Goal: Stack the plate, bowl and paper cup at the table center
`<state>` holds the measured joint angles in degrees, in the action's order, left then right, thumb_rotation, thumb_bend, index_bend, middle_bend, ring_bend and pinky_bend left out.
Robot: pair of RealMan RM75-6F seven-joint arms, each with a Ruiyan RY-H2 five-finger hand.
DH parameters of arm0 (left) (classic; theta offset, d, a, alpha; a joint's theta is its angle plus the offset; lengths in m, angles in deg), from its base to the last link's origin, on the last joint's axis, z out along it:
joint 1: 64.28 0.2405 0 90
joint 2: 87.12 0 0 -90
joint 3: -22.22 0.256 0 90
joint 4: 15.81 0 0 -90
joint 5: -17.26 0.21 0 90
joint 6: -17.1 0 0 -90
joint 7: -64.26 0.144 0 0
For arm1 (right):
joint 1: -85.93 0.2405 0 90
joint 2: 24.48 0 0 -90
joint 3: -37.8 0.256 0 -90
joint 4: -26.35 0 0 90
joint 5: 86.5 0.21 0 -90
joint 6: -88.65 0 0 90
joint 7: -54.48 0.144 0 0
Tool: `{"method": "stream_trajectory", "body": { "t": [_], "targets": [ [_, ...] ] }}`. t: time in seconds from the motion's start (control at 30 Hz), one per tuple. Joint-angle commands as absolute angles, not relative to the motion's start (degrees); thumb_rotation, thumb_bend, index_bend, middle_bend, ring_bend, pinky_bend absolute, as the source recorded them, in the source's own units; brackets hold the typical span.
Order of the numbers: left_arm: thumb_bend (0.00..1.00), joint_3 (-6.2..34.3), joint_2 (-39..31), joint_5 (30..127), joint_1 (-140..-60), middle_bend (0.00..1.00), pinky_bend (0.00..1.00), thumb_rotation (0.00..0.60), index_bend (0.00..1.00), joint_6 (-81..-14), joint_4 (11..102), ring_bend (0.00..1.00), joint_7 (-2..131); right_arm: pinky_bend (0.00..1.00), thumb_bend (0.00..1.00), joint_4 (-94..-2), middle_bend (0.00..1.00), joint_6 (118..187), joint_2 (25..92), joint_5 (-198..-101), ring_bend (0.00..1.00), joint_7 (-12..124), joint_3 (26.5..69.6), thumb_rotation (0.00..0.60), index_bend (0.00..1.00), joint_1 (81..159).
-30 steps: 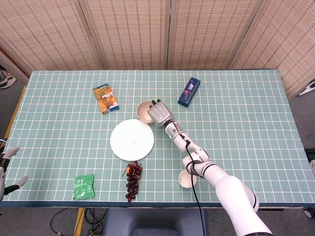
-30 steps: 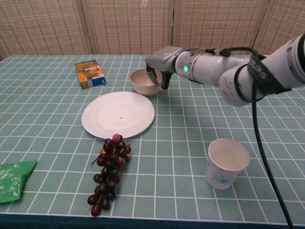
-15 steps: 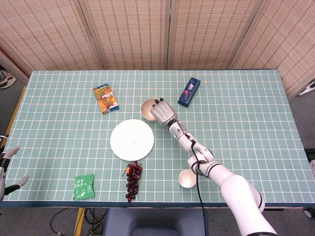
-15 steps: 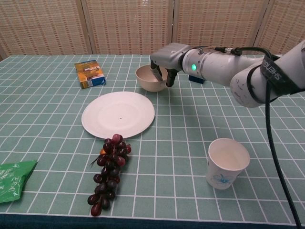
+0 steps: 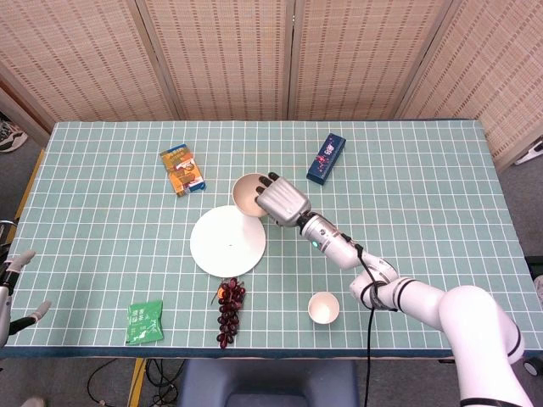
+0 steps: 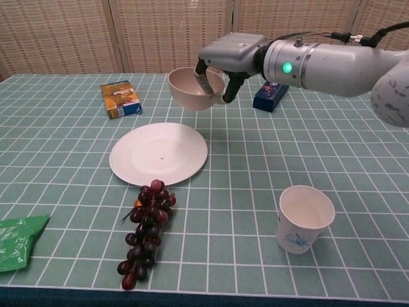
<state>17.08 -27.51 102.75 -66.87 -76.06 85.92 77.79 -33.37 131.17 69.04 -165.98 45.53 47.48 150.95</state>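
Left robot hand (image 5: 19,263) sits at the worktop's (image 5: 102,246) 9 o'clock edge, holding nothing, fingers look apart. Flat round white plate (image 6: 158,153) lies near centre. Right robot hand (image 6: 220,67) grips the beige plastic bowl (image 6: 192,88) by its rim wall, lifted off the worktop, at approx 1 o'clock of the plate. Bowl prob. light, stiff, smooth, so a rim pinch could slip. White paper cup (image 6: 305,219) stands at 5 o'clock; thin, crushable, best held gently around its sides.

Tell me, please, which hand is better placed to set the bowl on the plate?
The right hand: it holds the bowl in the air near the plate. The left hand hangs off the table's far-left edge.
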Motion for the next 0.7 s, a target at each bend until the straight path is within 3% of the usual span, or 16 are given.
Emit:
{"method": "stream_trajectory", "body": {
  "t": [0.03,0.7],
  "targets": [
    [0.00,17.1,-27.5,103.1,-66.9,0.31,0.45,0.600,0.19,-76.2,86.3,0.36,78.2,0.21,0.42,-40.4,0.39,131.7,65.3,-166.6,0.18,41.4,46.2,0.600,0.61,149.6],
    [0.00,17.5,-27.6,104.0,-65.9,0.31,0.45,0.600,0.19,-77.1,86.5,0.36,78.3,0.21,0.42,-34.8,0.38,126.9,76.3,-165.1,0.18,37.6,46.9,0.600,0.61,154.0]
  ]
}}
